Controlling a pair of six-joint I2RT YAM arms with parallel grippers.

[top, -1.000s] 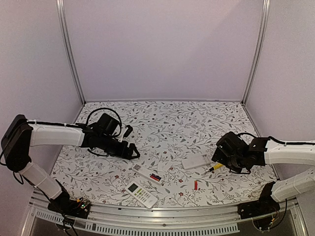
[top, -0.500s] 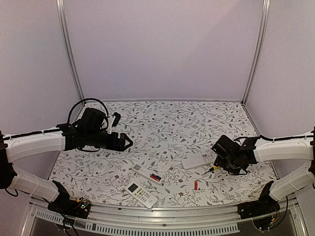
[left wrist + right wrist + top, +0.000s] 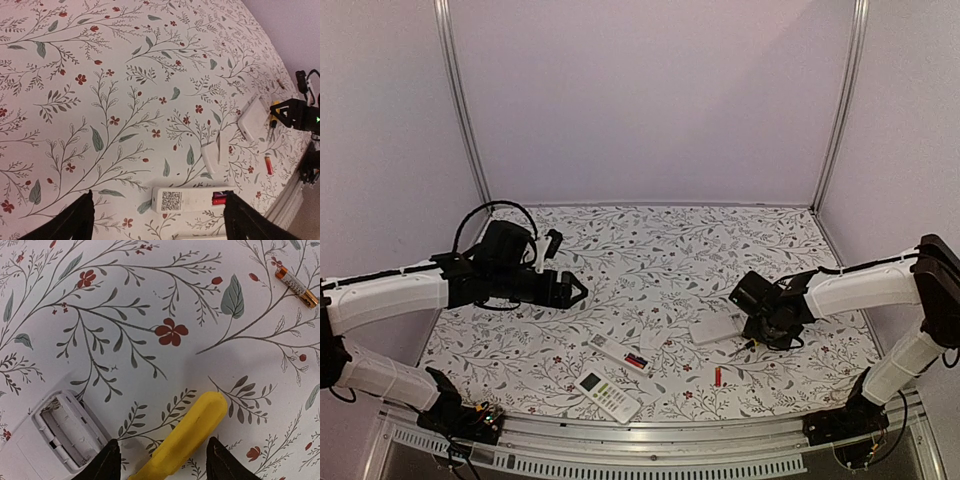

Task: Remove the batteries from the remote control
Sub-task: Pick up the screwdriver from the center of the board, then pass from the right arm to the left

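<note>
Nearest the arm bases lies a white remote with a small grey screen (image 3: 608,395), face up and left alone. Just behind it a slim white remote (image 3: 620,354) lies back-up with its bay uncovered, and the red-and-black batteries (image 3: 220,198) sit in that bay, not yet lifted out. To the right a loose red-orange battery (image 3: 717,376) rests on the flower-printed desk (image 3: 720,260), exactly where it lay a second ago.

A little farther back is the yellow-handled screwdriver (image 3: 185,437), and here is the change. The right hand (image 3: 162,442) has swung in from the right and come down over it. Its fingers, wide a second ago, have drawn in on either side of the yellow handle. The wrist view shows a strip of desk on each side, so they stand apart and are not clamped on it. Beside the handle a broad white remote (image 3: 716,328) lies face down, its battery compartment (image 3: 60,427) bare. Two small white battery covers (image 3: 210,156) lie between the two opened remotes.

Farthest out, the left hand (image 3: 578,290) has drawn away from the slim remote, up and to the left. It hangs above the desk with its fingers spread wide, holding nothing.

I judge that the work is passing to the right arm, with the screwdriver probably wanted as a lever for the cells left in the slim remote
</note>
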